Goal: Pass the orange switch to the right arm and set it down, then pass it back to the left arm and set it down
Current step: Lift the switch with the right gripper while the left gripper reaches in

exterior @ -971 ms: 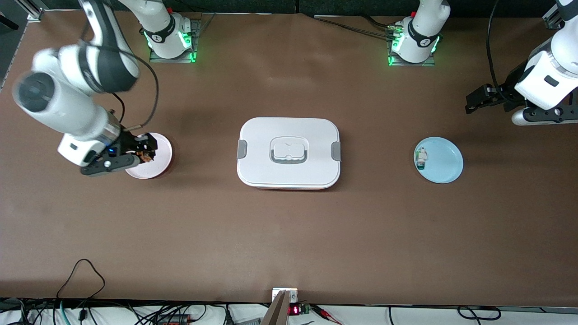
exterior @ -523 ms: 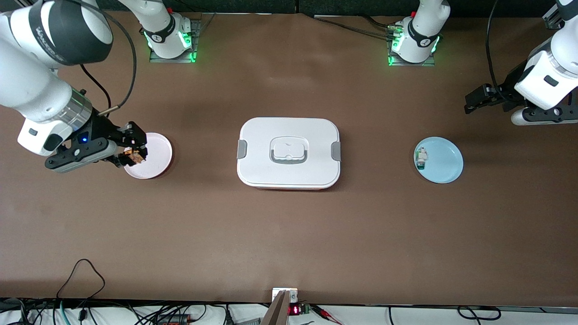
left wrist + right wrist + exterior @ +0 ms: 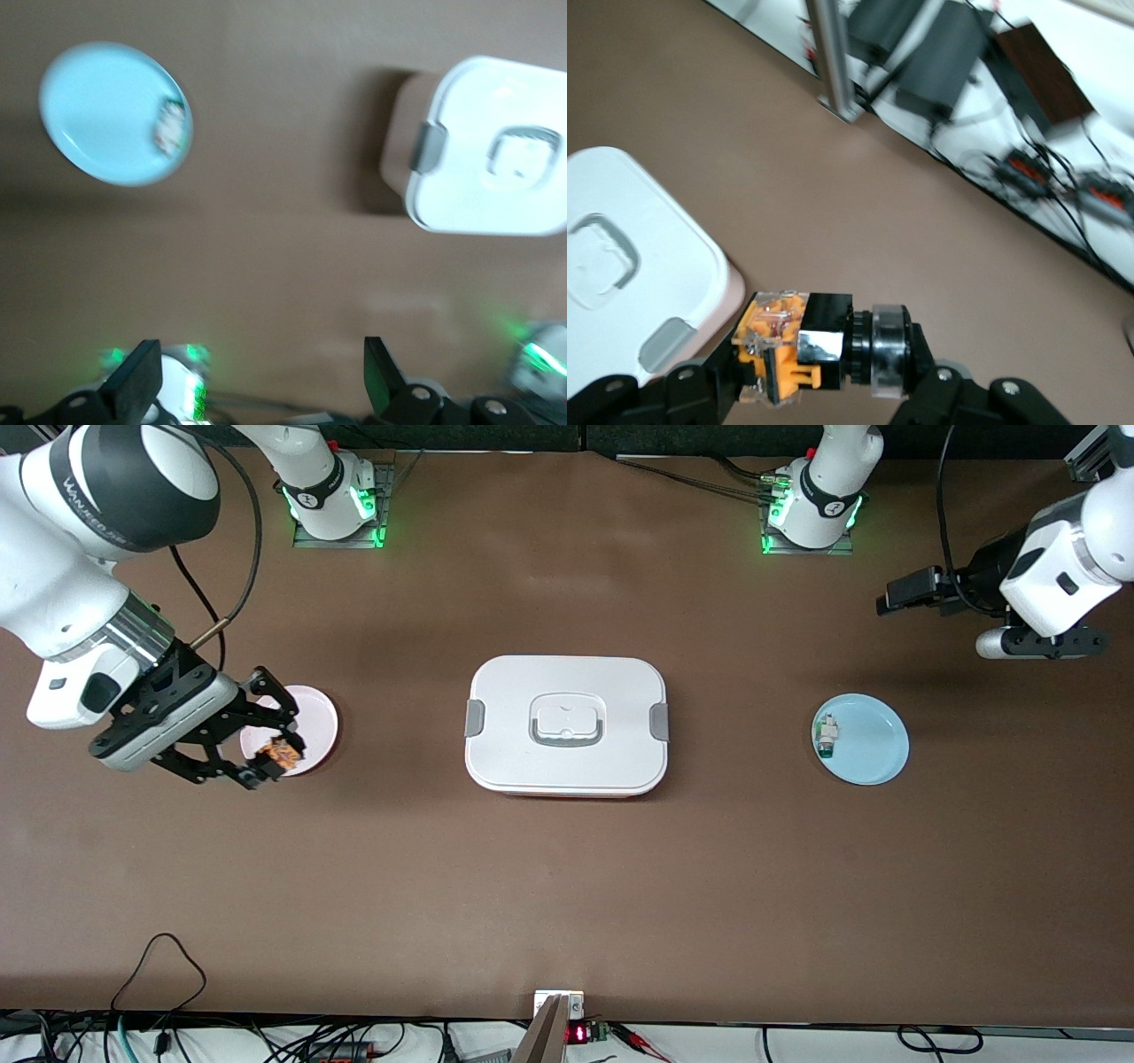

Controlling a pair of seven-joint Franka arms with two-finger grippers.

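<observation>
My right gripper [image 3: 273,758] is shut on the orange switch [image 3: 281,755] and holds it in the air over the rim of a pink plate [image 3: 314,722]. In the right wrist view the orange-and-black switch [image 3: 788,341] is clamped lengthwise between the right gripper's [image 3: 819,376] black fingers [image 3: 709,385]. The white lidded box [image 3: 567,726] stands in the middle of the table, apart from both arms; its corner [image 3: 629,266] shows beside the held switch. My left gripper [image 3: 899,592] hangs open and empty over bare table at the left arm's end. Its own view shows the left gripper [image 3: 257,381] wide apart and the box [image 3: 496,146].
A light blue plate [image 3: 873,744] with a small white-and-green component [image 3: 827,735] lies toward the left arm's end, also shown as plate [image 3: 106,111] and component [image 3: 171,127]. Cables [image 3: 159,965] and a small device [image 3: 558,1010] sit at the table edge nearest the front camera.
My right gripper has lifted the switch off the pink plate and swung it toward the plate's edge nearest the front camera. The left arm has shifted slightly toward the table's middle and toward its base.
</observation>
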